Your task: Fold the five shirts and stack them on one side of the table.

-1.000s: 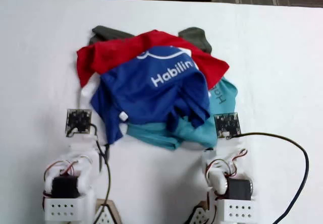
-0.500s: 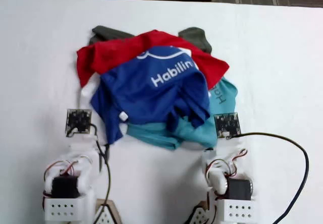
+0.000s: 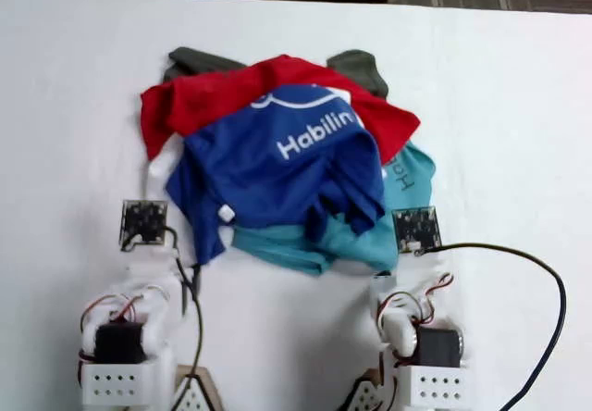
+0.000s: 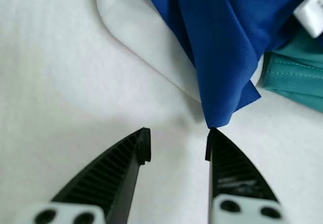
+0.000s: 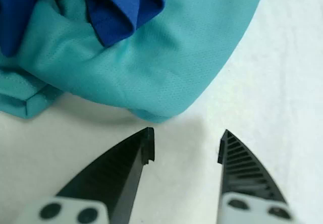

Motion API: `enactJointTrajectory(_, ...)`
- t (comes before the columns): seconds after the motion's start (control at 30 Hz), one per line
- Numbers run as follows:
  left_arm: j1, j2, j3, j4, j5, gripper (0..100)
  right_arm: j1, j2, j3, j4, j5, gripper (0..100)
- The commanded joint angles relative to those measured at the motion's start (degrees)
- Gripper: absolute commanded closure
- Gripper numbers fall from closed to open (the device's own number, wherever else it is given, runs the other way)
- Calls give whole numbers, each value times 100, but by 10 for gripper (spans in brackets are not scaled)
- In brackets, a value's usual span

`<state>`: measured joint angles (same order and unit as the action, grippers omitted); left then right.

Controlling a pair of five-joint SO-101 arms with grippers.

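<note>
Left gripper (image 4: 176, 138) sits with jaws apart, one tip right at the pointed corner of the blue shirt (image 4: 222, 47), and the white shirt (image 4: 136, 27) lies just beside. Right wrist now: right gripper (image 5: 186, 141) is spread too, empty, just short of the teal shirt (image 5: 166, 57). From above, one heap lies mid-table (image 3: 518, 105). I count five shirts: blue on top, red shirt (image 3: 213, 96), teal, white, and dark green shirt (image 3: 356, 67) farthest. Nothing folded yet, so I'd call this the opening step. Next: pull blue free and spread it flat.
</note>
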<state>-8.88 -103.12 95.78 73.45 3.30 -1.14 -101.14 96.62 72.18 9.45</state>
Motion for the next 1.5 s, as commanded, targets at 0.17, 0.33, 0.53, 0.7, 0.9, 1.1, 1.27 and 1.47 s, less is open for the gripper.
enactJointTrajectory(0.17,-44,-114,127,-695,-114,793,-13,-22,44,-22,35,786)
enactJointTrajectory(0.33,-686,-114,-242,-2453,-440,796,-13,-22,44,-22,35,786)
enactJointTrajectory(0.53,-695,-114,-804,-2778,-369,796,-13,-22,44,-22,35,786)
enactJointTrajectory(0.7,-730,-114,-1051,-1574,-413,794,-13,-22,44,-22,35,786)
enactJointTrajectory(0.9,-695,-88,-2202,-325,-1758,797,-13,-22,44,-22,35,786)
enactJointTrajectory(1.1,-738,-62,-3284,-141,-2778,794,-13,-22,44,-22,35,786)
enactJointTrajectory(1.27,-738,941,-3811,70,-2541,793,-13,-22,44,-22,35,786)
enactJointTrajectory(1.47,-703,3868,-5297,167,-1908,793,-13,-22,44,-22,35,786)
